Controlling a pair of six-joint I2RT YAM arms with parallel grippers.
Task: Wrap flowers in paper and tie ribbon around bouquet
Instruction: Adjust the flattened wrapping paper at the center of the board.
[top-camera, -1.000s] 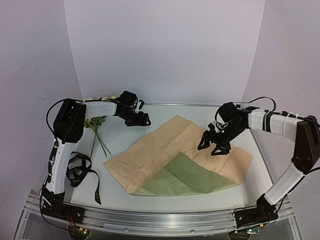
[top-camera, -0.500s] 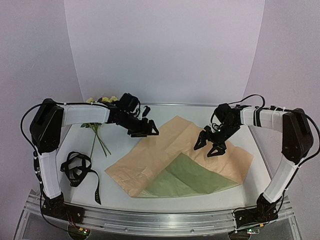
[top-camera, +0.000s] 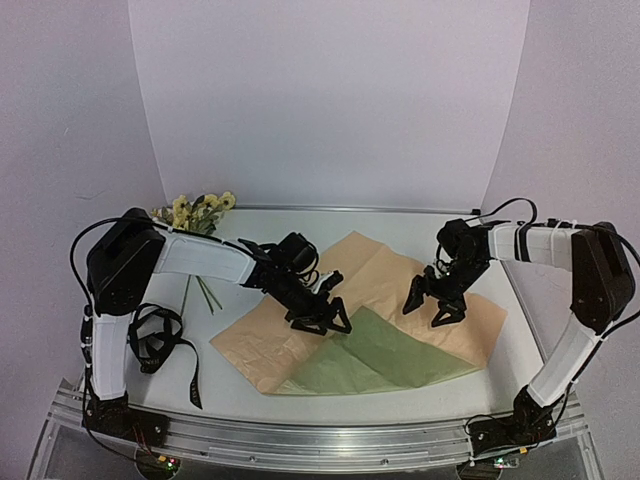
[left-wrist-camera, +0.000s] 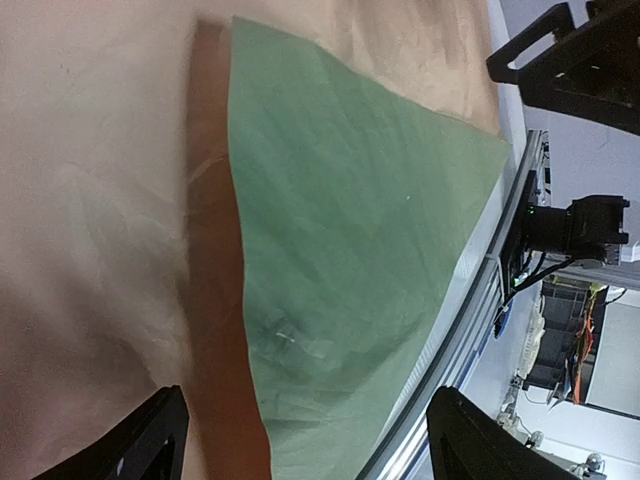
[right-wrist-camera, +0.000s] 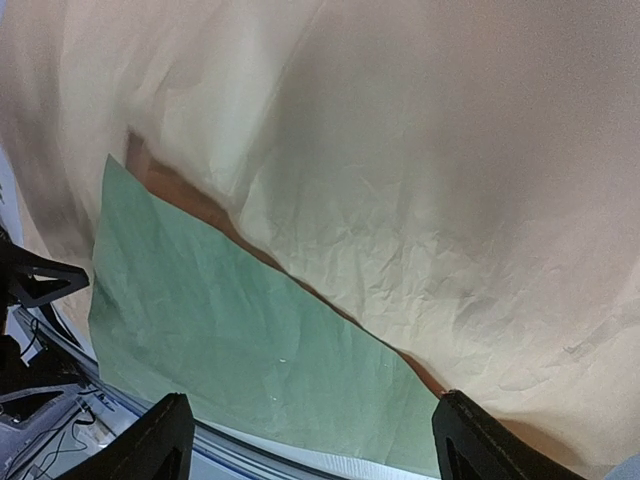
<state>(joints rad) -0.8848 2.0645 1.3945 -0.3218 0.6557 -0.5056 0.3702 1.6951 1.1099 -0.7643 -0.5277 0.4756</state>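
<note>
top external: one paper (top-camera: 262, 342), one ribbon (top-camera: 150, 340), left tool (top-camera: 322, 322) and right tool (top-camera: 428, 312) spread wide, empty.

- The paper (top-camera: 290, 335) lies flat and low across the middle of the table (top-camera: 240, 255), so a hand can pass over it.
- The left hand (top-camera: 322, 322) hangs just above the paper's centre with its jaws spread. Its arm bars the way in from the paper's left.
- The right hand (top-camera: 430, 312) hangs just above the paper's right part, also spread. A gap of bare paper lies between the two hands.
- Left of the paper, the flowers (top-camera: 195, 212) and the ribbon (top-camera: 152, 340) take up the table.
- Behind the paper, a band of bare table runs to the back wall.
- In front of the paper, a narrow bare strip reaches the rail (top-camera: 330, 435).
</note>
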